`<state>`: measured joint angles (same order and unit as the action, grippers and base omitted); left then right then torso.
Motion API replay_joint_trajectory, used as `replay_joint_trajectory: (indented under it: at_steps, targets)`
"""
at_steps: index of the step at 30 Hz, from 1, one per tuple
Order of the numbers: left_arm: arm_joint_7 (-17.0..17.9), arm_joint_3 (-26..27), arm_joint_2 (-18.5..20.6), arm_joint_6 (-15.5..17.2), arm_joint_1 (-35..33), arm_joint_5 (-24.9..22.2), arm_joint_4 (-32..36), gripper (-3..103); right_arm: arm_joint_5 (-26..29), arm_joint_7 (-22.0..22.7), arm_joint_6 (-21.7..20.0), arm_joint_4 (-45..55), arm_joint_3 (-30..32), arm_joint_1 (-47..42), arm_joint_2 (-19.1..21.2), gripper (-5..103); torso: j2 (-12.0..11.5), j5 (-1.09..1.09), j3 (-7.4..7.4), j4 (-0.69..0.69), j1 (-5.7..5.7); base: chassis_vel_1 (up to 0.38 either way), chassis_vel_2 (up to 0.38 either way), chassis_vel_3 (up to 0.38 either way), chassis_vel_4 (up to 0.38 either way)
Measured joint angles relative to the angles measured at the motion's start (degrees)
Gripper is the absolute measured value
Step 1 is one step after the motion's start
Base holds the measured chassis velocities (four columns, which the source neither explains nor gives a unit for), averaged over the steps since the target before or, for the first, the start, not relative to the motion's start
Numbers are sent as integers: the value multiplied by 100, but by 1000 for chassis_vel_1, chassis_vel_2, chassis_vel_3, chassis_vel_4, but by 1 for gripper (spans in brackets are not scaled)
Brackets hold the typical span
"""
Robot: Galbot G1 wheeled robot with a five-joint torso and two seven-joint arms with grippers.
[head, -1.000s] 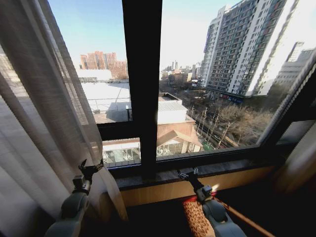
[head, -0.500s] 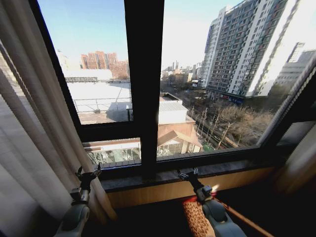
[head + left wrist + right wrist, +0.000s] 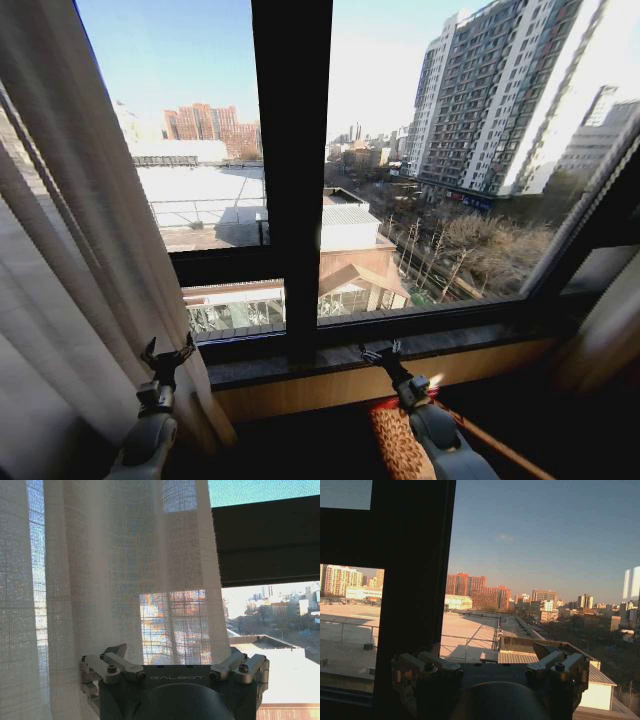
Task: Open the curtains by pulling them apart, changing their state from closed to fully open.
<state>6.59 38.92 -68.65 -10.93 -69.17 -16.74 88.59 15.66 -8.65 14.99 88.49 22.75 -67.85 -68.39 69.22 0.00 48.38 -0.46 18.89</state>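
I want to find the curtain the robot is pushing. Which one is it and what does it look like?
Start at the big window with the dark frame bar down its middle, then look to its left side. There hangs the curtain, tall, sheer, cream-white and pleated, right by the left gripper. Unlike the dark bars, light shines through it.

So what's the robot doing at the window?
It is opening the curtains. The left gripper is open, right beside the left curtain, which is bunched to the left side. The right gripper is open too, low by the sill. Most of the window is uncovered.
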Motion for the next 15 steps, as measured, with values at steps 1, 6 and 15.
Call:
replay_joint_trajectory:
  at_steps: [1,6,15]
  targets:
    - [-108,0,23,-17,43,-47,-27,98,0,0,0,0,0,0,0,100,0,0,0,0,0,0,0,0,0]
    - [-244,-16,3,-156,73,-170,-57,77,0,0,0,0,0,0,0,100,0,0,0,0,0,0,0,0,0]
    - [-253,8,-37,-336,72,-254,-193,44,0,0,0,0,0,0,0,100,0,0,0,0,0,0,0,0,0]
